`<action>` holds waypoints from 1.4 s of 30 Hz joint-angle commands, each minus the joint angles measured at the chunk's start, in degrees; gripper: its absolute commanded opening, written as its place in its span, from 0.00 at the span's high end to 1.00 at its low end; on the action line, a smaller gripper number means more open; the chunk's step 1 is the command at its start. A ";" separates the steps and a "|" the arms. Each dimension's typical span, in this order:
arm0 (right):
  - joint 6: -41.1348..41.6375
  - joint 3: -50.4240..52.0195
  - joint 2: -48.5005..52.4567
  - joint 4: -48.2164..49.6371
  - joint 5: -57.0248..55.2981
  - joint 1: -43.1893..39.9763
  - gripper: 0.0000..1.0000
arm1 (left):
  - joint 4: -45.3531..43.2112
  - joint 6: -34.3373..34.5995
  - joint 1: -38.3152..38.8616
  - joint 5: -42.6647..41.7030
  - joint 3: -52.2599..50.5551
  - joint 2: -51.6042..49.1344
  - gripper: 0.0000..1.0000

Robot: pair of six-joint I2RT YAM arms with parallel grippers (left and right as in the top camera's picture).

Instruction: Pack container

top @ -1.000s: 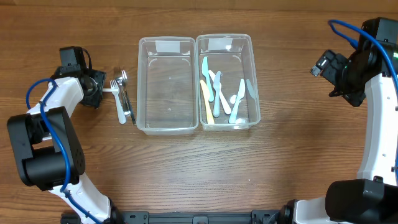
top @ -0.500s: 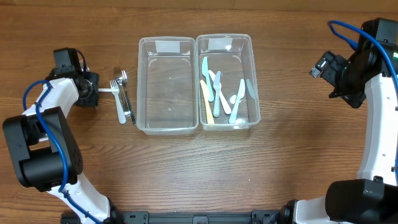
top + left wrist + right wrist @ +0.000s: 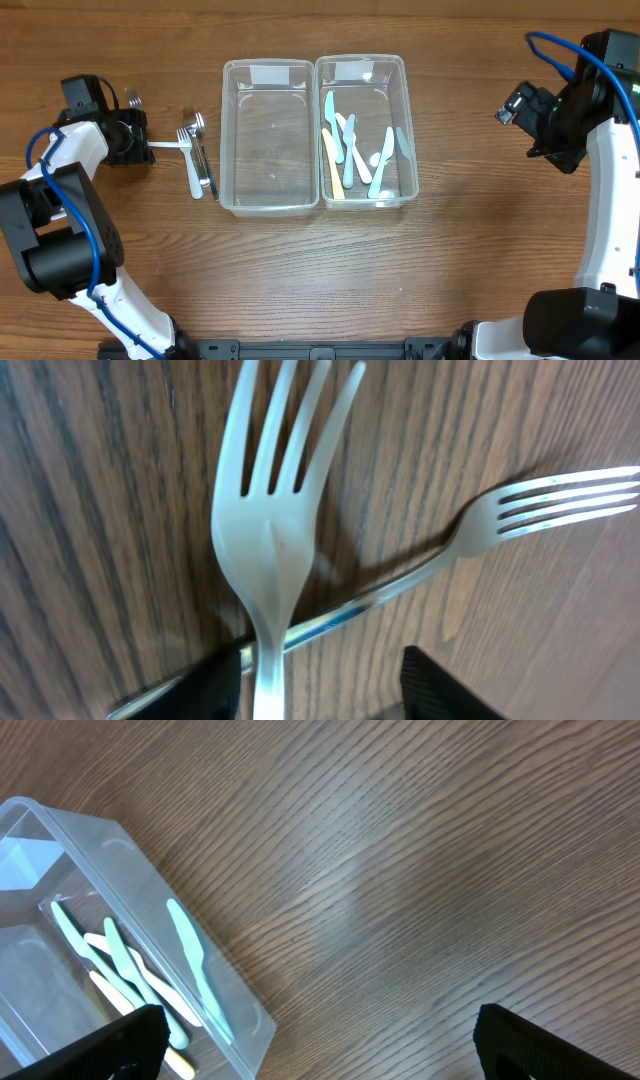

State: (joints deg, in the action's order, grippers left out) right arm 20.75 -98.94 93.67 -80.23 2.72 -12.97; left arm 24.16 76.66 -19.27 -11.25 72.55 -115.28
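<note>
Two clear containers stand mid-table: the left one [image 3: 268, 66] is empty, the right one [image 3: 360, 60] holds several pastel plastic knives [image 3: 350, 150]. Left of them lies a small pile of forks and spoons [image 3: 198, 165]. My left gripper [image 3: 143, 146] sits at the pile's left. Its jaws stand apart around the handle of a pale fork [image 3: 270, 550], which lies against the left finger [image 3: 205, 685]. A metal fork [image 3: 560, 500] lies crosswise under it. My right gripper [image 3: 515, 108] is open and empty at the far right.
The right wrist view shows the right container's corner [image 3: 235, 1010] and the knives [image 3: 190, 960] at lower left, with bare wood beyond. Metal fork tines [image 3: 132, 98] show just above my left gripper in the overhead view.
My left gripper has slid left, away from the cutlery pile, and its jaws have narrowed. Fork tines have come into sight beside it. The right arm has not moved.
</note>
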 commanded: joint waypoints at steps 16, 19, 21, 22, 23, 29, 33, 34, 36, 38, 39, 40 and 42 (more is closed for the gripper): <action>0.15 0.31 -0.11 -0.13 0.48 0.11 0.00 | 12.44 -10.16 0.11 2.29 -2.23 -6.54 0.96; 0.13 0.31 -0.11 -0.31 0.46 0.11 0.00 | 17.33 -14.08 0.11 4.26 0.66 -6.51 0.96; 0.15 0.31 -0.11 -0.31 0.46 0.11 0.00 | 20.87 -16.65 0.11 5.77 2.99 -6.51 0.96; 0.13 0.31 -0.11 -0.31 0.46 0.11 0.00 | 22.16 -17.77 0.11 6.27 4.07 -6.51 0.96; 0.13 0.31 -0.11 -0.28 0.46 0.11 0.00 | 25.64 -20.81 0.11 7.41 7.28 -6.51 0.96; 0.15 0.31 -0.11 -0.28 0.46 0.11 0.00 | 37.92 -29.81 0.24 11.91 20.79 -6.43 0.96; 0.13 0.31 -0.11 -0.28 0.46 0.11 0.00 | 46.49 -38.27 1.42 11.67 34.49 -6.43 0.96; 0.13 0.31 -0.11 -0.28 0.46 0.11 0.00 | 48.22 -40.13 1.95 11.61 37.38 -6.43 0.96; 0.13 0.31 -0.11 -0.28 0.46 0.11 0.00 | 51.93 -43.82 3.26 10.62 43.21 -6.43 0.96; 0.13 0.31 -0.11 -0.26 0.46 0.11 0.00 | 54.82 -47.80 4.76 8.76 48.37 -6.43 0.96; 0.13 0.31 -0.11 -0.26 0.44 0.11 0.00 | 56.92 -50.34 6.14 7.45 52.11 -6.43 0.96; 0.15 0.31 -0.11 -0.24 0.44 0.11 0.00 | 58.40 -52.17 7.41 6.64 54.84 -6.43 0.96; 0.13 0.31 -0.11 -0.20 0.44 0.11 0.00 | 61.31 -54.58 10.86 5.66 59.80 -6.43 0.96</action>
State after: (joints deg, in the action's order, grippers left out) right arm 20.75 -98.91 93.67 -80.58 3.03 -12.97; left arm 82.28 31.51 -13.74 -2.22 124.40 -122.37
